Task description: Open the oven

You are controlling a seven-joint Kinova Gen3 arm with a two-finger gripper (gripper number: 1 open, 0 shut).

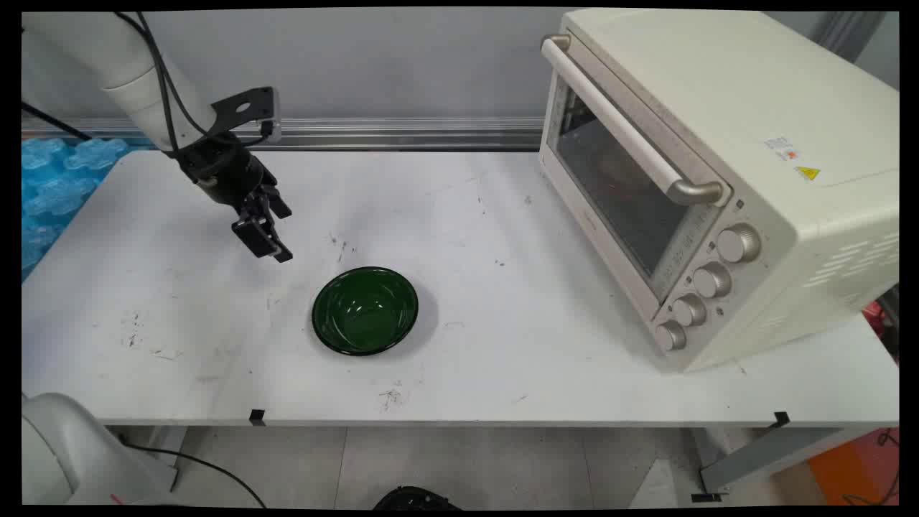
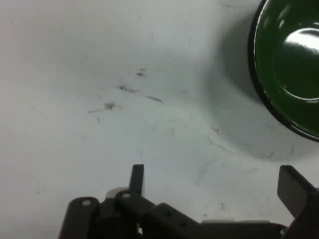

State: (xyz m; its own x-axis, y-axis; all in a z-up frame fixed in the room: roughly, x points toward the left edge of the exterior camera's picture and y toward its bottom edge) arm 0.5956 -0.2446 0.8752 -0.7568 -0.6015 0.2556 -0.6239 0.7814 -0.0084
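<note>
1. The black two-finger gripper on the white arm is hanging above the white table, at approx 10 o'clock from the round dark-green glossy bowl, near it but apart, touching nothing.
2. Hand view: the gripper is standing wide open, w/ one finger at left and the other at the right edge, bare tabletop showing between them; it is holding nothing.
3. Main view isn't showing that gap clearly; the fingers are overlapping from that angle, so the spread is readable only from the hand cam.
4. The bowl is sitting in the hand view at approx 2 o'clock, cut off by the frame edge, w/ a bright glare on its inner surface. Main view is giving the whole bowl: upright, nothing inside it, resting near the table's middle, a bit toward the front.
5. Only the main view is showing the cream-coloured boxy toaster oven, at approx 2 o'clock from the bowl, well apart, door shut, w/ a long bar handle and four round knobs down its front.
6. Dark scuff marks are showing on the tabletop in both views, sharper from the hand cam.
7. Blue bubble-like sheeting is lying beyond the table's left edge, main view only.
</note>
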